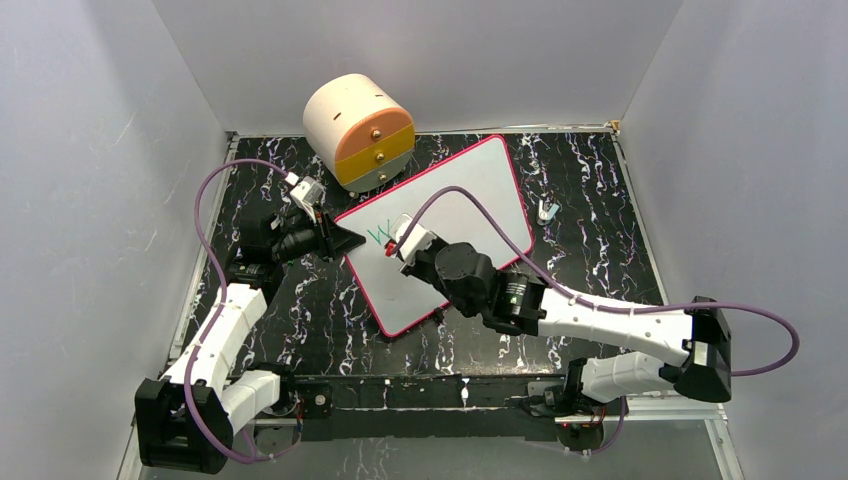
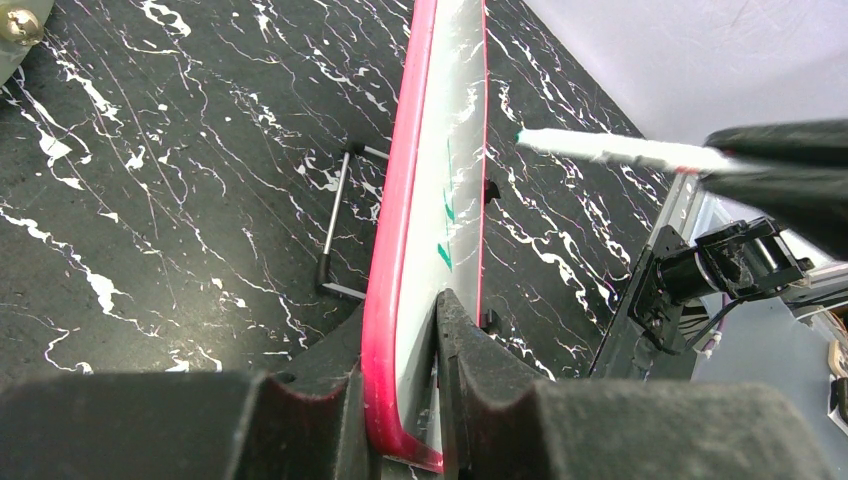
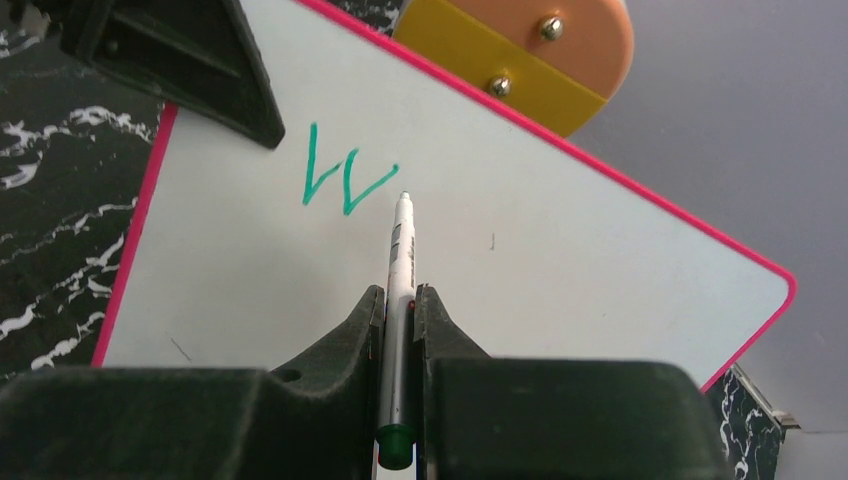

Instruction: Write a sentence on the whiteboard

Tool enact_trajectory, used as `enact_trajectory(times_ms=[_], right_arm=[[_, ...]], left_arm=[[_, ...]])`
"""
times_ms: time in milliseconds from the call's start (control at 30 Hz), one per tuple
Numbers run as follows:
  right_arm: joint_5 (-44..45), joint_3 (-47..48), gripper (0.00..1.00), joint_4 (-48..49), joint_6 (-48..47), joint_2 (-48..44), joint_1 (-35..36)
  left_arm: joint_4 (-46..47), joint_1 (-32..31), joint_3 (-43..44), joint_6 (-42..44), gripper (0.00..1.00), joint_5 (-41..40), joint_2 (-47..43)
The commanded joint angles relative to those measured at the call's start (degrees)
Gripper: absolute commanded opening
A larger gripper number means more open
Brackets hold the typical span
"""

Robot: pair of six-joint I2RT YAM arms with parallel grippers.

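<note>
On the black marbled table [image 1: 600, 230], the right gripper [image 3: 400, 293] is clamping a marker [image 3: 402, 250], its tip sitting just right of the green W [image 3: 342, 182]; the left gripper [image 2: 400, 325] is pinching the whiteboard [image 3: 560, 250] at its left edge.

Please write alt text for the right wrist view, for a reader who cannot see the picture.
The right tool grips a white marker, its tip just beside a green letter W on the whiteboard. At the upper left the left tool clamps the board's pink-rimmed edge; a yellow and orange object shows beyond the far edge.

Whiteboard [image 1: 480, 190] bare beyond W [image 1: 378, 236]; drawer box [image 1: 358, 130] crowds far edge; left claw [image 1: 345, 240] at left corner.
</note>
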Motion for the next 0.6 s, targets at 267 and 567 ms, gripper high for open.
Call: enact_trajectory(times_ms=[267,567], right_arm=[[0.55,-2.38,0.00,2.66,2.76,1.11,-1.53],[0.13,-2.31,0.00,4.11,2.50,1.46,-2.04]], left_arm=[[-9.00,-0.69,-2.47,11.66,0.00,-8.29,2.39],[-9.00,-0.69,-2.51,11.66,0.00,-8.15,2.64]])
